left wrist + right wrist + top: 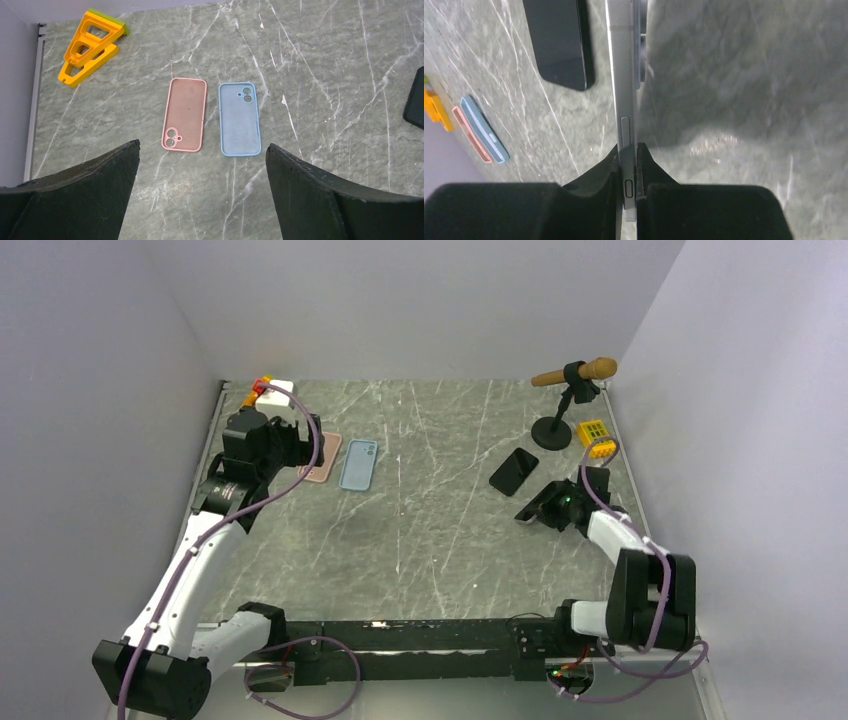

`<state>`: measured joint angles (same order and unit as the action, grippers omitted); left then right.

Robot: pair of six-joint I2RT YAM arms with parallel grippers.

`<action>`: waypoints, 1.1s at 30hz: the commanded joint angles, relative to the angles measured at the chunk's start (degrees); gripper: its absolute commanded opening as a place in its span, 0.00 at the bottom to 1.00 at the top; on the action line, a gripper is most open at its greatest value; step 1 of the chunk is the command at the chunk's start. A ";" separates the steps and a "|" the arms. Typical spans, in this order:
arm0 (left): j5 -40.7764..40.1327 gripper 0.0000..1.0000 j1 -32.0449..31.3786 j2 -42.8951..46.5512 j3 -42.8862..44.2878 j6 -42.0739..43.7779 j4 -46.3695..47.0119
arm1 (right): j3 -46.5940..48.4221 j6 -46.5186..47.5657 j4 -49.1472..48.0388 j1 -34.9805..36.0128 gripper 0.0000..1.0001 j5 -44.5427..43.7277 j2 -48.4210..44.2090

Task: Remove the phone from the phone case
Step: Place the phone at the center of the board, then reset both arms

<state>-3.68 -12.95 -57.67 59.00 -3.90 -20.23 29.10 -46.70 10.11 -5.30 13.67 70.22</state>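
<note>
Two empty phone cases lie side by side on the marble table: a pink case [185, 114] and a blue case [239, 119], inner sides up. They also show in the top view, pink [325, 462] and blue [358, 464]. My left gripper [202, 147] is open and empty, hovering high above the table. My right gripper [627, 155] is shut on a silver-edged phone [623, 75], held on edge with its far end toward the table. In the top view this gripper [537, 508] is at the right. A second, black phone [513, 471] lies flat beside it.
A microphone on a stand [565, 405] and a yellow block [596, 438] are at the back right. Orange frames [90, 45] sit at the back left corner. Walls close three sides.
</note>
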 commanded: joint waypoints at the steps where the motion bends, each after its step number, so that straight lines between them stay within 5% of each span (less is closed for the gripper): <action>1: 1.56 0.99 -0.32 -0.34 0.17 -0.42 2.31 | 5.97 6.63 -4.23 -4.59 0.00 10.51 6.37; 7: 1.37 0.98 -0.32 -0.45 0.17 -0.44 2.21 | 7.78 5.03 -8.42 -6.94 0.10 13.06 11.61; 12: 0.93 0.99 -0.32 -0.38 -0.20 -0.41 2.47 | 7.53 6.02 -7.59 -7.35 0.56 12.73 11.77; 15: 0.45 0.99 -0.32 -0.11 -0.31 -0.54 2.44 | 7.89 8.37 -2.24 -7.36 0.93 6.31 6.13; 16: 0.29 0.99 -0.32 0.22 -0.48 -0.62 2.65 | 8.23 9.21 -0.20 -7.36 0.98 4.03 3.77; 25: -2.18 0.99 -0.41 5.13 -3.74 -1.33 6.22 | 17.83 17.32 19.37 -7.26 1.00 -10.13 -17.62; 33: -5.83 1.00 -0.41 11.21 -3.81 -2.05 8.87 | 35.33 23.75 28.86 -6.31 1.00 -14.04 -20.04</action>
<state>-6.11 -13.10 -49.76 54.35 -4.34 -16.01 56.69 -27.55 32.51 -12.16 3.05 49.82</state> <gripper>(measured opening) 0.994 0.995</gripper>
